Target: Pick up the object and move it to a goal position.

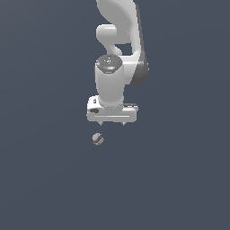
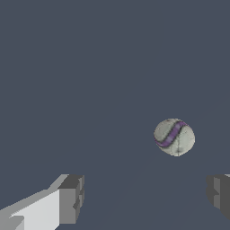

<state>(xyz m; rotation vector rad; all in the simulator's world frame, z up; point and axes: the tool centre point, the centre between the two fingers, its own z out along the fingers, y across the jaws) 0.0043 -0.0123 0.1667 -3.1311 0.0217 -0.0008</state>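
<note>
Surface: plain dark slate-blue ground, uniform, filling both views.
Arm: white Panda arm, descending from the top of the exterior view, wrist pointing down.
Gripper: white gripper, hanging above the ground, two short fingertips just visible under the hand body in the exterior view.
Fingers: grey pads set wide apart in the wrist view, nothing held between them.
Object: tiny greyish-tan ball with a purple stripe, resting on the ground.
Ball position: just below the gripper in the exterior view, slightly toward the exterior view's left, apart from it.
Wrist view: ball beyond the fingertips, nearer to one finger than the other, touching neither.
</note>
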